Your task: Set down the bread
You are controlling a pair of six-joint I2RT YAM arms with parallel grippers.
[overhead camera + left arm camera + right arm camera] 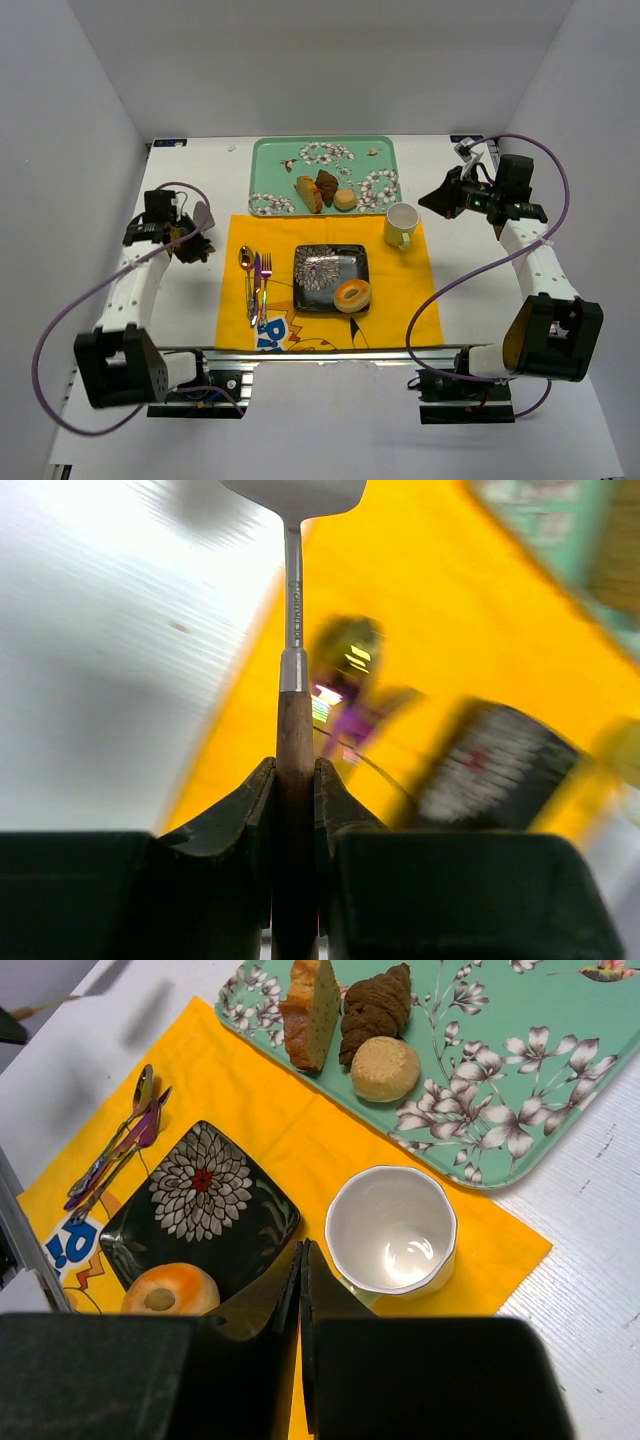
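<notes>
The bread [352, 295], a small golden ring with a hole, lies on the near right corner of the black flowered plate [325, 262]; it also shows in the right wrist view [170, 1289]. My left gripper [192, 235] is left of the yellow mat and shut on a spatula [296, 640] with a wooden handle and metal blade. My right gripper [432, 199] is shut and empty, raised right of the mug [400, 224], its fingertips [303, 1250] pressed together.
A green flowered tray [380, 150] at the back holds a loaf slice [308, 192], a dark pastry [327, 186] and a round bun [345, 199]. A spoon, a knife and a fork lie on the yellow mat [410, 300] left of the plate.
</notes>
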